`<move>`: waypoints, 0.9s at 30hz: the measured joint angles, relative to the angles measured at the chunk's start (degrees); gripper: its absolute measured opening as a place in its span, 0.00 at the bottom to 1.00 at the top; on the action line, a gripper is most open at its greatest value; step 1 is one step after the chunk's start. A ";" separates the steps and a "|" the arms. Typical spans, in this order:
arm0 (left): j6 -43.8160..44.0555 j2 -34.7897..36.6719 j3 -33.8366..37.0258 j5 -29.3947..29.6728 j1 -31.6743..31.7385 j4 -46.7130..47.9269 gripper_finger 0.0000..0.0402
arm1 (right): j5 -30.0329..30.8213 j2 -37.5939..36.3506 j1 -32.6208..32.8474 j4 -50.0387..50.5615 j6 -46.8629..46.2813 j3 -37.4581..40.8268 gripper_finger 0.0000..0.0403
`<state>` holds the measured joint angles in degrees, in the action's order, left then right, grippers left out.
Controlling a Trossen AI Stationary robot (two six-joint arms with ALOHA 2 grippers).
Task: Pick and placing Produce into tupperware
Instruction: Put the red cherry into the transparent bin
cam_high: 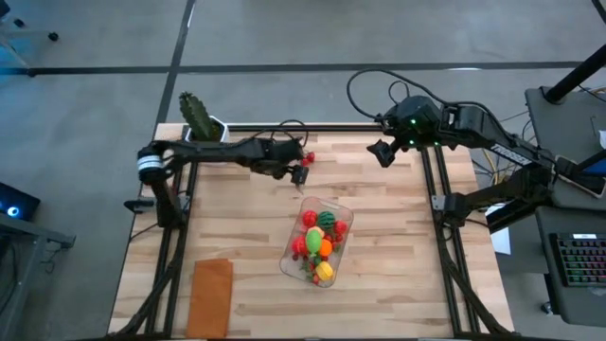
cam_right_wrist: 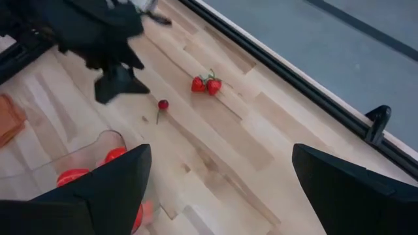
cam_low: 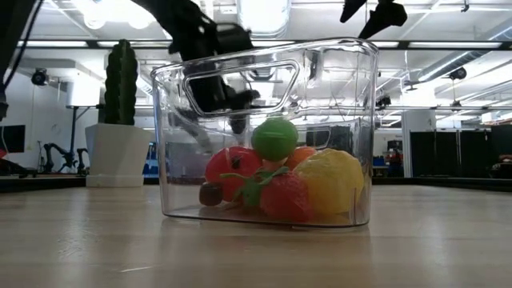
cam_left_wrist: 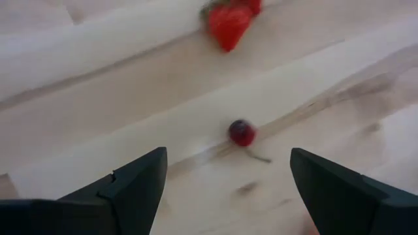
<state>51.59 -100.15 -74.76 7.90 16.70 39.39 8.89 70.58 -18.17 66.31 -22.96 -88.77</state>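
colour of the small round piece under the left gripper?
Dark red cherry with a thin stem, loose on the table beneath the open left gripper; left wrist view shows it best.

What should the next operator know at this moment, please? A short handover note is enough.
Left gripper: fingers open, empty, above the small cherry at the table's far side.
Right gripper: open, empty, waiting near the far right edge.
Tupperware: mid-table, already holding several produce pieces, among them a yellow one and a green one.
Left to do: the cherry and the strawberries, both on the bare wood outside the container.
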 joint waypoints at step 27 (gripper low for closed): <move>-0.95 -9.43 -0.22 -3.16 0.81 -8.94 0.75 | 3.25 0.77 0.00 -2.71 -3.67 0.20 0.90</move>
<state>50.65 -109.58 -74.98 4.74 17.52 30.45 12.14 71.35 -18.17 63.59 -26.63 -88.57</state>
